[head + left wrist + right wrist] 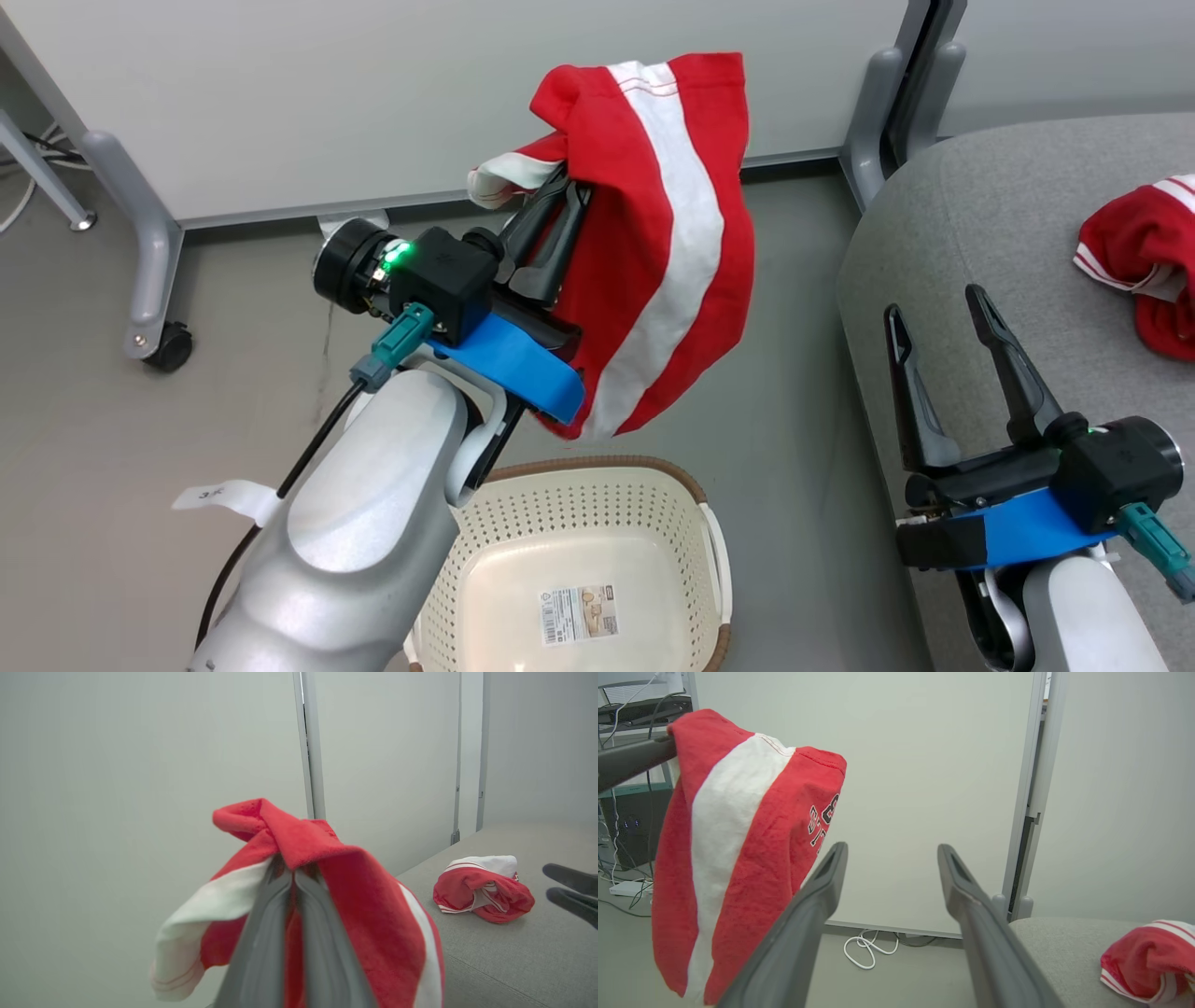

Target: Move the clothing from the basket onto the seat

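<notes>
There was one sofa [990,215], light grey and rounded at the edge, on the robot's right. There was one basket [597,464], cream with a brown rim, standing on the floor close in front of the robot and just beside the sofa; its bottom lay bare apart from a paper label [579,613].

There were two red garments with white stripes. One garment [672,261] hung in the air from the left gripper [560,201], off the sofa's left edge and past the far rim of the basket. The other garment [1134,261] lay crumpled on the sofa cushion, well apart from the first.

There were two grippers. The left one's fingers were pressed together on a fold of the hanging garment, with cloth draped over the tips. The right gripper [934,303] stood over the sofa's near edge with its fingers spread wide and nothing between them.

The head view gave the basket and both arms together. The left wrist view gave the pinch up close, with red cloth folded over the closed fingers. The right wrist view gave lettering on the hanging garment's side and one white cable [866,952] looped on the floor by the wall.
</notes>
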`<state>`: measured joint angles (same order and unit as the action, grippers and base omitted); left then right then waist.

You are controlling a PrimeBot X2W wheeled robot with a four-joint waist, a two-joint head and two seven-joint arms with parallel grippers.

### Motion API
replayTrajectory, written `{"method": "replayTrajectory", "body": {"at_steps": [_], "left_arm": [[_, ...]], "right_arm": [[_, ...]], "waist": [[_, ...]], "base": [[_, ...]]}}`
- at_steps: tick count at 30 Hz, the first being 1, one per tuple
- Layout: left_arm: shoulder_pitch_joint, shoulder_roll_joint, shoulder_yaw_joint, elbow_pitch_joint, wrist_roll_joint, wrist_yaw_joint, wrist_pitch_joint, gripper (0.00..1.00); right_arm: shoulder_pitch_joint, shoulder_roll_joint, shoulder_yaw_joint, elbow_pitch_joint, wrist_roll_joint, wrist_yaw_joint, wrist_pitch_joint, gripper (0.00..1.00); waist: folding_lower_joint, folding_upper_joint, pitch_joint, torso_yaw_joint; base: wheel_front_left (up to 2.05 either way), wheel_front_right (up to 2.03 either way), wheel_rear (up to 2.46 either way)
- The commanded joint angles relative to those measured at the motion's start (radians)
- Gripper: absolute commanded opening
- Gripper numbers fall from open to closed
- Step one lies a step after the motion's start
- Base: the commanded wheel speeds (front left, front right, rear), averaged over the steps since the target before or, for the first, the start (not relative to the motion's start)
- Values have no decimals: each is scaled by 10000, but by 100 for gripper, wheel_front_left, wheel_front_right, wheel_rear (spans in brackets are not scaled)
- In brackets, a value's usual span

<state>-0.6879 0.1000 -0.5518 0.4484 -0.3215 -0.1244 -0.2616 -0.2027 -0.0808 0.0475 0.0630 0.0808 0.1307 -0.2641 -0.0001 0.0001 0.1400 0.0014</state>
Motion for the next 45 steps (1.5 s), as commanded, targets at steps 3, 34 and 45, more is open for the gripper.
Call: {"method": "replayTrajectory", "body": {"at_steps": [3,34,45], "left_arm": [[-193,86,-186,-65,-120,-82,-50,0],[-771,-169,-1219,62,-418,-58,-45,0],[-898,-423,-1794,-224,-502,-59,-50,0]], "right_arm": [[188,61,18,1,43,3,-5,100],[-3183,134,2908,1457,-1631,1,-3,100],[-3876,287,2377,3566,-2663,1,-2,100]], "waist": [[1,-1,-172,-59],[1,-1,316,312],[1,-1,531,548]], "base": [[0,0,0],[0,0,0],[0,0,0]]}}
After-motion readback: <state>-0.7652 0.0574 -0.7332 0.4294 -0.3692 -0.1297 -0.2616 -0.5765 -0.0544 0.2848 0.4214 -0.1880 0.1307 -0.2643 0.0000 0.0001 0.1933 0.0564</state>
